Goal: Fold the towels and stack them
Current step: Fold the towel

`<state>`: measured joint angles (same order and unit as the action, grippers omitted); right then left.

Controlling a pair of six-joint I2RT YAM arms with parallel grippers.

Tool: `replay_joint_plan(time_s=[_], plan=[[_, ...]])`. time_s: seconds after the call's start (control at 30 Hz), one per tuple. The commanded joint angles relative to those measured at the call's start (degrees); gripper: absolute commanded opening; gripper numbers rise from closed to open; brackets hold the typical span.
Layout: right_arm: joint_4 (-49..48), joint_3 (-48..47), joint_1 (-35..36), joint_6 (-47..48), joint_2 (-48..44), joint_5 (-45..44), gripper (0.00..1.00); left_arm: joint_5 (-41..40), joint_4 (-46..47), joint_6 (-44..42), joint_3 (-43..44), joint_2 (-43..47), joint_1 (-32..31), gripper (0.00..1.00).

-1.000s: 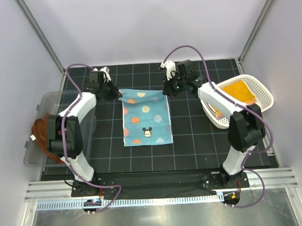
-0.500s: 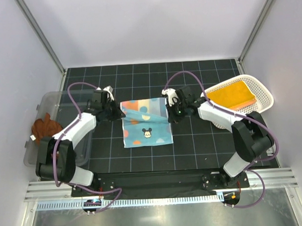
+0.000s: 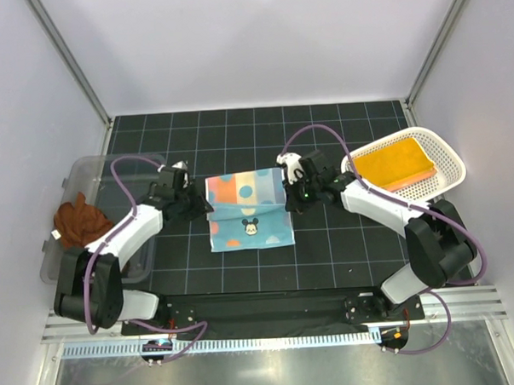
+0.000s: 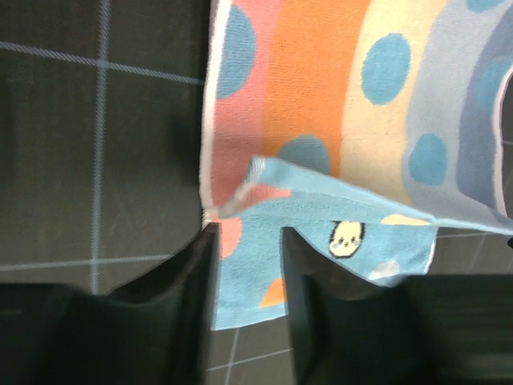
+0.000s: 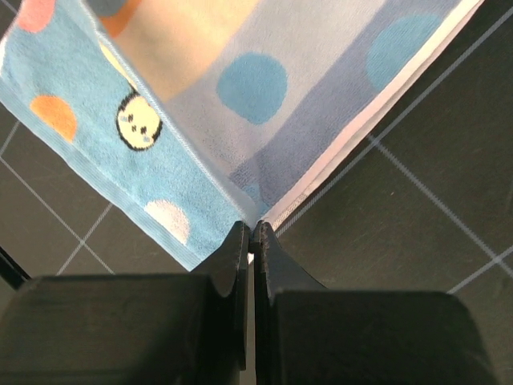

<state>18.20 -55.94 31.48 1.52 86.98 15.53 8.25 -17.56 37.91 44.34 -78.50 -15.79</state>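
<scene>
Half-folded light blue towel is pinched at its edge by the right gripper; left gripper is seen parted; white basket and clear bin are set alongside.

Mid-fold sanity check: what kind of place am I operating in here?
Probably a lab test cell, not a home: plain white walls on aluminium posts, a black gridded mat, and two robot arms bolted to a metal rail.

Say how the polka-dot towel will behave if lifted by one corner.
Likely floppy: the polka-dot towel is folded over itself with a soft, curved crease. Probably light: the right gripper holds its edge by a thin pinch.
</scene>
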Motion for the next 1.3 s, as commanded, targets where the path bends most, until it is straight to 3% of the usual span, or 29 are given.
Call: replay_joint_plan(time_s=[0.0, 0.1, 0.27, 0.43, 0.57, 0.63, 0.77, 1.03, 1.27], plan=[[-1.8, 1.7, 1.1, -1.4, -1.3, -0.5, 0.01, -6.0, -4.9, 3.6, 1.5, 4.6, -0.1, 0.47], [-2.5, 1.7, 1.6, -2.6, -0.7, 0.6, 0.01, -7.7, -8.4, 6.7, 2.4, 6.6, -0.1, 0.53], [-2.2, 2.0, 4.3, -3.4, -0.9, 0.0, 0.01, -4.9, -9.1, 10.3, 1.5, 5.7, -0.6, 0.54], [-1.8, 3.8, 4.7, -2.7, -1.6, -2.0, 0.01, -4.7, -4.9, 9.4, 0.8, 4.0, -0.9, 0.61], [-1.8, 4.6, 4.7, -2.6, -1.7, -3.1, 0.01, -6.0, -12.1, 12.4, 7.7, -2.5, -0.5, 0.66], [-2.1, 5.5, 4.8, -2.8, -1.8, -4.0, 0.01, -2.6, -12.1, 13.3, 9.1, -5.5, -0.5, 0.65], [-4.3, 7.9, 4.8, -4.2, -2.4, -3.3, 0.01, -1.5, -2.0, 8.0, 6.2, -4.0, -0.9, 0.63], [-5.0, 8.5, 4.7, -4.5, -3.9, -3.3, 0.01, 2.6, -5.8, -2.1, 12.6, -14.3, -0.9, 0.63], [-5.0, 8.1, 4.7, -4.5, -4.1, -3.1, 0.01, 9.4, 1.1, -4.7, 10.8, -17.0, -1.2, 0.58]])
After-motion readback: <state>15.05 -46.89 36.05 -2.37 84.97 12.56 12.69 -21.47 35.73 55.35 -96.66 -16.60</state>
